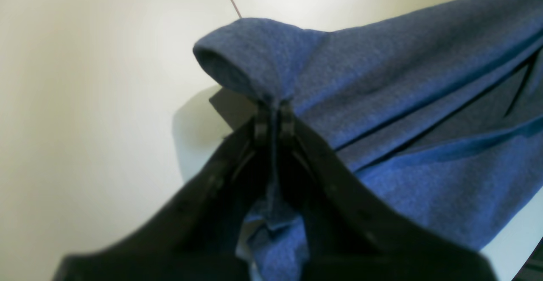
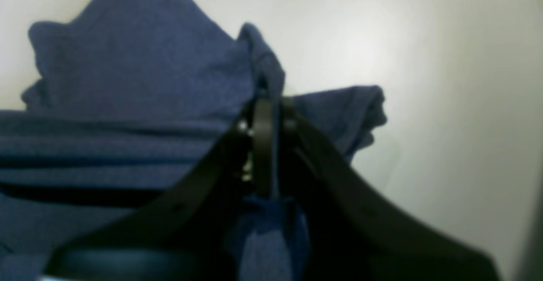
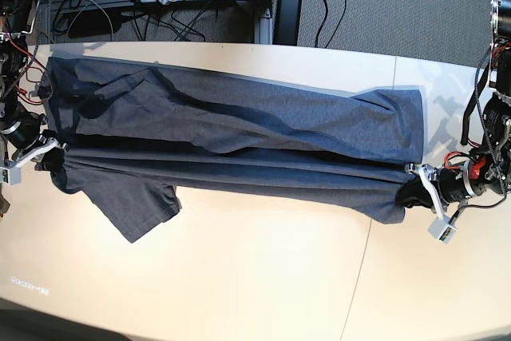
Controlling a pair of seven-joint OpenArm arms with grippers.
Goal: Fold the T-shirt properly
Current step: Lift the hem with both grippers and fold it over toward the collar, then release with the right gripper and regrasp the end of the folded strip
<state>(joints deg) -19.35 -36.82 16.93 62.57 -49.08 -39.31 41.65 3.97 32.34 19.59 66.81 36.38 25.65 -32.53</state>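
Starting at the left of the base view, you have the right gripper pinched tight on the shoulder end of the T-shirt; its wrist view shows the jaws closed on a ridge of cloth, with one sleeve hanging loose towards you on the table; across the middle, the shirt lies stretched lengthwise over the table, doubled along a long crease that runs between your two grips, so I judge the first lengthwise fold under way but not laid flat; at the right, the left gripper is likewise clamped on the hem corner, fabric bunched between its jaws in the wrist view. Left to do, by my reckoning: tuck that sleeve in, settle the long fold, then fold the shirt across its length. Hard to tell: whether any lettering faces down, since only plain cloth shows; the far sleeve is lost among the wrinkles; both wrist views are blurred and tint the cloth blue.
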